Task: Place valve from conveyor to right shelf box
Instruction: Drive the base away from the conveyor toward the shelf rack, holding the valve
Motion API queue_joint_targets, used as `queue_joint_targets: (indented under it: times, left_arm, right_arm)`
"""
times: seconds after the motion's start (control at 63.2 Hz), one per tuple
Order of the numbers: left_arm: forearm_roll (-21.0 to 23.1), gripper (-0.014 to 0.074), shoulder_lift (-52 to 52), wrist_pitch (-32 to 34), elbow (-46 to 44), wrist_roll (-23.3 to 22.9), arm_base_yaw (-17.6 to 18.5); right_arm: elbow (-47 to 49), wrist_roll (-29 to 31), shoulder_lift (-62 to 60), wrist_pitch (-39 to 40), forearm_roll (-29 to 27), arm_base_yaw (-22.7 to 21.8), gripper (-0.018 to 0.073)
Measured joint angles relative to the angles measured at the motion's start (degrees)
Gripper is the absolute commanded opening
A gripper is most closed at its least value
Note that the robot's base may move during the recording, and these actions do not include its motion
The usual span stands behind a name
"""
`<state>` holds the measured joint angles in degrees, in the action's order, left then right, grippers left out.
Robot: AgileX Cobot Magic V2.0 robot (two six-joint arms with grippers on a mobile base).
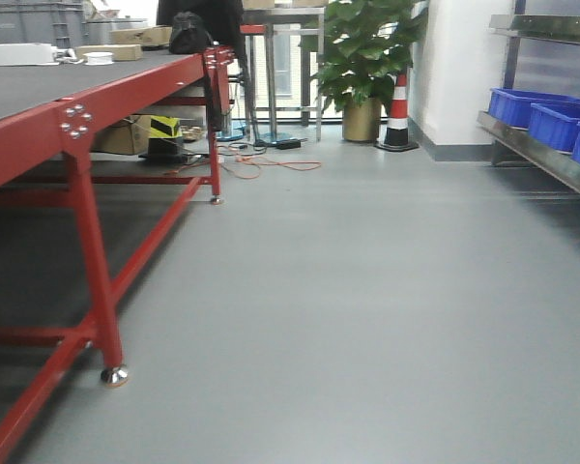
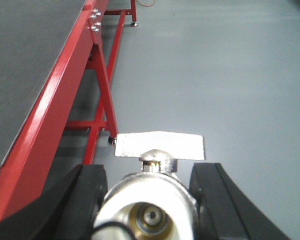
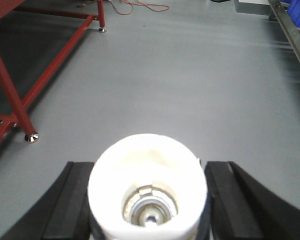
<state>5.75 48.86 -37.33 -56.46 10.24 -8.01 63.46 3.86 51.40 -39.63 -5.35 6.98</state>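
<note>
Although both pickups looked finished, delivery was not yet done: the blue boxes [image 1: 559, 124] on the shelf [image 1: 532, 147] lay well ahead and right of the grippers. The right gripper [image 3: 149, 167] was closed to the width of a white-capped valve [image 3: 147, 195], fingers [image 3: 70, 200] against its sides; the left gripper [image 2: 150, 172] likewise clamped a silvery valve [image 2: 149, 212], the conveyor [image 2: 25, 70] on its left.
</note>
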Motion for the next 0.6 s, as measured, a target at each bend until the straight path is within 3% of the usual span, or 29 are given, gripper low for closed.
queue_joint_targets:
  times: [0.602]
  left_arm:
    - [0.0,-0.0111,0.0,0.0,0.0,0.0,0.0]
  right_arm:
    - [0.0,0.0,0.0,0.0,0.0,0.0,-0.0151]
